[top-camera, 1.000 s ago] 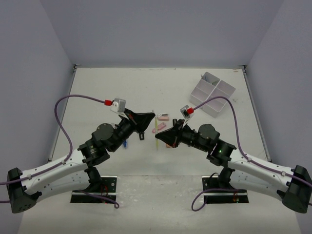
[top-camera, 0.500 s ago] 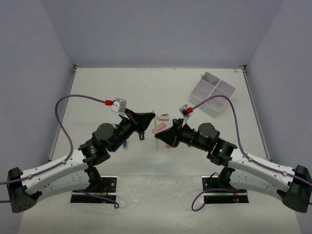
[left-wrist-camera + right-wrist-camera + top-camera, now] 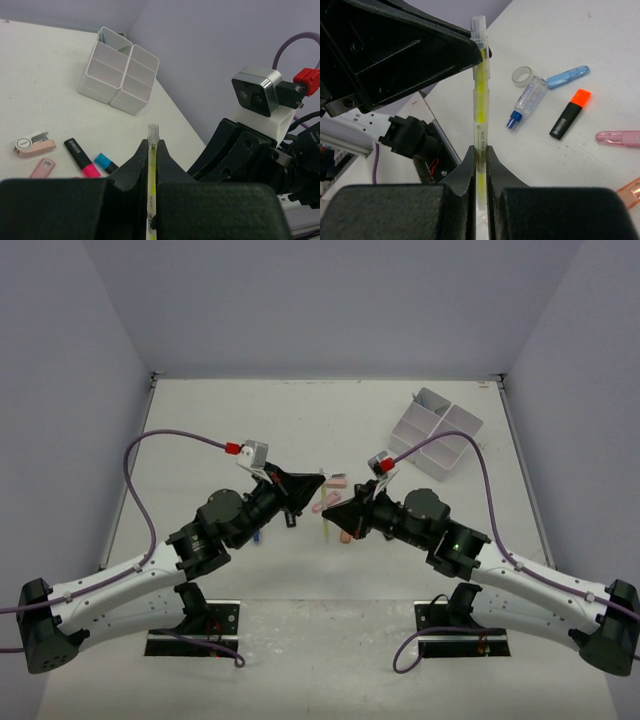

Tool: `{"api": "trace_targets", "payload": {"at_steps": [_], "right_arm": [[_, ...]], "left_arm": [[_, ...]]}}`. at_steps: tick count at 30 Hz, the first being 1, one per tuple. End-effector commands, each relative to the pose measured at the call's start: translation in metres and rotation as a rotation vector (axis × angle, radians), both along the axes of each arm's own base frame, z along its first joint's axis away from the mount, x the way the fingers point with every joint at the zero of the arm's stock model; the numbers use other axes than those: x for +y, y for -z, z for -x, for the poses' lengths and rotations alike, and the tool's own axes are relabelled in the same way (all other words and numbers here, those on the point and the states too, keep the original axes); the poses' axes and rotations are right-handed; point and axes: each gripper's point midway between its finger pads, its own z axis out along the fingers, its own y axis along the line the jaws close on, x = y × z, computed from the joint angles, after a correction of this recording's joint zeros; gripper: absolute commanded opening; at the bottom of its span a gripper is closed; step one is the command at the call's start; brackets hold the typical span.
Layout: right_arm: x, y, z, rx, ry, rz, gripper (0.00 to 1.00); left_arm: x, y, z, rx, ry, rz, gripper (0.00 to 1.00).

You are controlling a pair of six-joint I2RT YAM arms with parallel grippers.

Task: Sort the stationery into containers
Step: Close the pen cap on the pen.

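A thin yellow pen with a clear cap hangs above the table, held at both ends. My left gripper is shut on its capped end and my right gripper is shut on its barrel. In the top view the two grippers meet tip to tip at table centre, left gripper above right gripper. The white four-compartment tray stands at the far right, also seen as the white tray in the left wrist view. Loose stationery lies on the table under the grippers.
Below the pen lie a clear tape roll, a light blue pen, a blue-tipped marker, an orange-capped highlighter and a pink pen. A pink eraser, pink-capped highlighter and blue-capped highlighter lie nearer the tray.
Both grippers have shifted slightly to the right together, the yellow pen still clamped between them. Nothing was let go or picked up.
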Motion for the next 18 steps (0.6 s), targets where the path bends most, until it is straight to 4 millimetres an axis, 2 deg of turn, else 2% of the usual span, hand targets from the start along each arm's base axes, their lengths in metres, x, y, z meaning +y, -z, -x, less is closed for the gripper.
{"api": "trace_targets", "payload": {"at_steps": [1,3,7,11,14,18], "right_arm": [[-0.008,-0.063,-0.011,-0.203,0.053,-0.069,0.00],[-0.011,-0.066,-0.015,-0.239,0.072,-0.053,0.00],[-0.013,-0.087,-0.016,-0.342,0.065,-0.053,0.00],[-0.012,-0.104,-0.019,-0.377,0.067,-0.047,0.00],[-0.011,-0.117,-0.018,-0.368,0.067,-0.067,0.00],[-0.007,-0.118,-0.019,-0.292,0.070,-0.084,0.00]], "left_arm": [[-0.013,0.005,0.009,0.040,0.084,-0.064,0.00],[-0.015,0.006,0.011,0.058,0.103,-0.101,0.00],[-0.020,0.009,0.019,0.078,0.155,-0.145,0.00],[-0.016,0.010,0.019,0.067,0.148,-0.160,0.01],[-0.011,0.012,0.016,0.054,0.122,-0.175,0.09],[-0.007,0.008,0.015,0.028,0.105,-0.166,0.04]]}}
